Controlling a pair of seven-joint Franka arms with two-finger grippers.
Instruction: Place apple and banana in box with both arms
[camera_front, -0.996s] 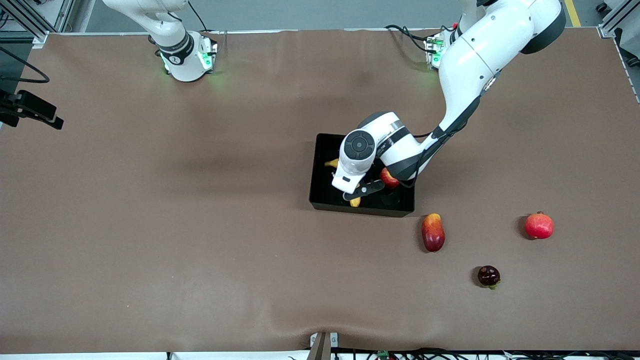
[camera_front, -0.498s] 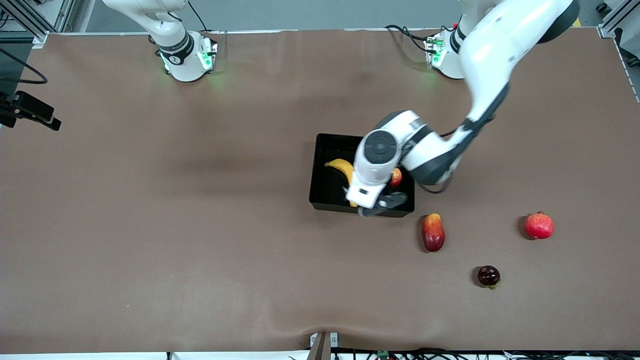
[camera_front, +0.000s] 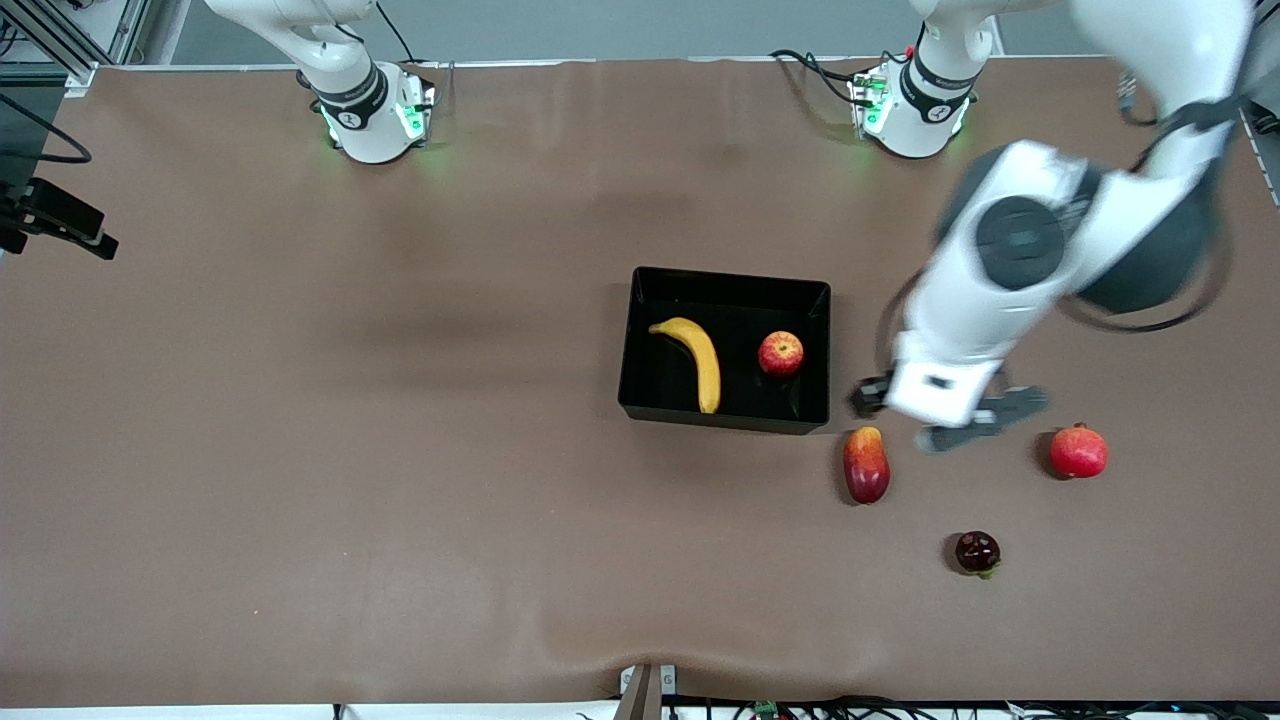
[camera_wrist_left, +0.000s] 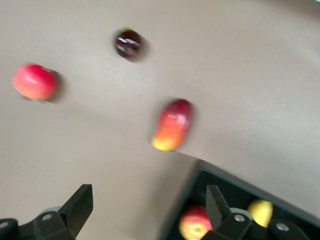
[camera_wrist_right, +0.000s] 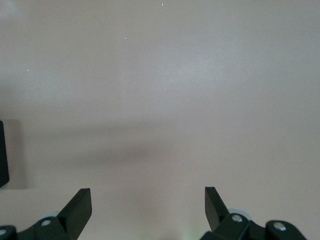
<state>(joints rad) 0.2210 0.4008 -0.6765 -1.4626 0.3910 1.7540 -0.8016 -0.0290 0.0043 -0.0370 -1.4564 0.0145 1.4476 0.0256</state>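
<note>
The banana (camera_front: 695, 360) and the apple (camera_front: 780, 353) lie side by side in the black box (camera_front: 730, 283) at mid-table. My left gripper (camera_front: 940, 418) is open and empty, up over the bare table beside the box toward the left arm's end. Its wrist view shows the open gripper (camera_wrist_left: 148, 210), a corner of the box (camera_wrist_left: 220, 179), the apple (camera_wrist_left: 194, 223) and a bit of the banana (camera_wrist_left: 260, 212). My right gripper (camera_wrist_right: 148, 210) is open and empty over bare table. The right arm waits.
A red-yellow mango (camera_front: 866, 464) lies just nearer the front camera than the box's corner. A uniformly red round fruit (camera_front: 1078, 451) and a small dark fruit (camera_front: 977, 552) lie toward the left arm's end. All three show in the left wrist view: mango (camera_wrist_left: 171, 124), red fruit (camera_wrist_left: 33, 81), dark fruit (camera_wrist_left: 128, 43).
My left arm has risen out of the box and swung toward its own end of the table. The banana and apple now lie uncovered in the box.
</note>
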